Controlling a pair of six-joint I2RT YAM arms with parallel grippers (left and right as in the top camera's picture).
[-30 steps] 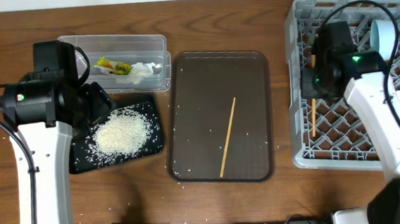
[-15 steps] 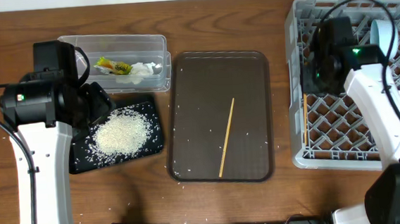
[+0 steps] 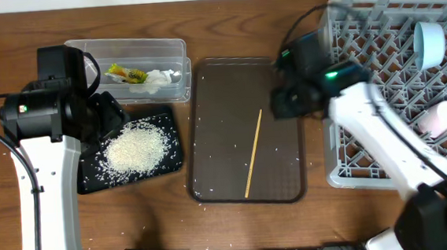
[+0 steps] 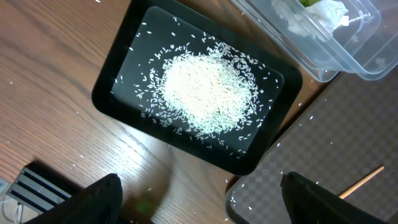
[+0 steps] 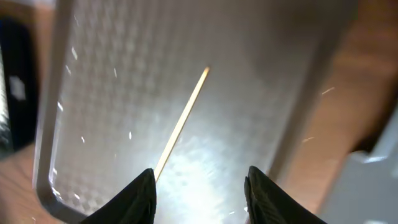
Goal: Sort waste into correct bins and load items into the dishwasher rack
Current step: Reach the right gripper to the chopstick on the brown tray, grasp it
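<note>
1. Chopstick (image 3: 254, 153): one thin, pale wooden stick, straight. It lies flat and slantwise on the brown tray (image 3: 221, 93), right of centre, with nothing touching it.
2. Brown tray: rounded corners, raised rim, textured floor.
3. Right gripper (image 5: 200, 171): fingers spread apart and empty. It hangs over the brown tray, with the chopstick below and ahead of them. The wrist view is blurred.
4. Rack (image 3: 374, 28): grey lattice just right of the brown tray. It holds a bowl (image 3: 429, 44) on edge and a cup (image 3: 442, 115).
5. Black tray (image 3: 92, 169): left of the brown tray. It carries a heap of rice (image 3: 136, 147), with loose grains around the heap.
6. Tub (image 3: 135, 46): clear, behind the black tray, with a wrapper (image 3: 125, 72) and a tissue (image 3: 157, 77) inside.
7. Left gripper (image 4: 202, 186): fingers wide apart and empty, above the black tray's near edge.
</note>
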